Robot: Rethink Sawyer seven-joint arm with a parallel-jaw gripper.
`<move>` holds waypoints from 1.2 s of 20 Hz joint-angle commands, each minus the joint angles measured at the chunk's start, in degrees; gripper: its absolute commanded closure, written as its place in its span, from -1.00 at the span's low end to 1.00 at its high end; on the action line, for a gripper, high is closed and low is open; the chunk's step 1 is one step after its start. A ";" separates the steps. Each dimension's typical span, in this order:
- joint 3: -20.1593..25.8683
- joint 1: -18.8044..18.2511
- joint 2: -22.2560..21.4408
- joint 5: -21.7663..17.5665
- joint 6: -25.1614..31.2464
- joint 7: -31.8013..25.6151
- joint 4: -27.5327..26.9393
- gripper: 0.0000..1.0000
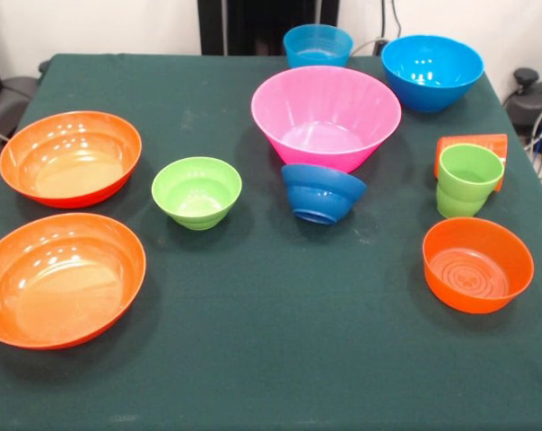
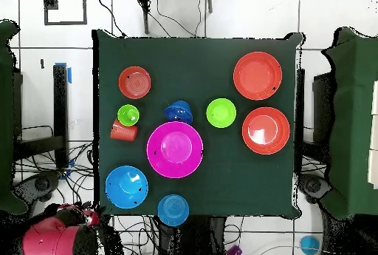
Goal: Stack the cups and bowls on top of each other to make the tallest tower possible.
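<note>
No gripper shows in the front view. The big pink bowl [image 1: 326, 117] [image 2: 174, 148] sits on the green cloth. A small dark blue bowl [image 1: 322, 191] [image 2: 179, 111] leans tilted against its front. The small lime green bowl [image 1: 196, 191] [image 2: 221, 112] stands left of it. Two wide orange bowls [image 1: 69, 157] [image 1: 60, 278] lie side by side at the left. Far behind are two sky blue bowls [image 1: 318, 45] [image 1: 432, 70]. At the right the lime green cup [image 1: 468, 180] stands upright before the orange cup [image 1: 473, 146], which lies on its side. A smaller orange bowl [image 1: 477, 263] sits nearest. No tower shows.
The green-covered table [image 1: 280, 359] has bare cloth along its near edge in the front view. In the overhead view a red part of the robot arm [image 2: 46, 239] rests off the table at the bottom left, among cables on the floor.
</note>
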 commanded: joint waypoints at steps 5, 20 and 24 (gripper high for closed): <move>10.40 -6.18 5.85 -1.69 -2.34 2.23 1.79 -1.00; 20.31 -17.26 12.19 -2.20 -3.55 -0.77 1.90 -1.00; 21.33 -18.34 14.28 -3.40 -7.76 0.05 2.14 -1.00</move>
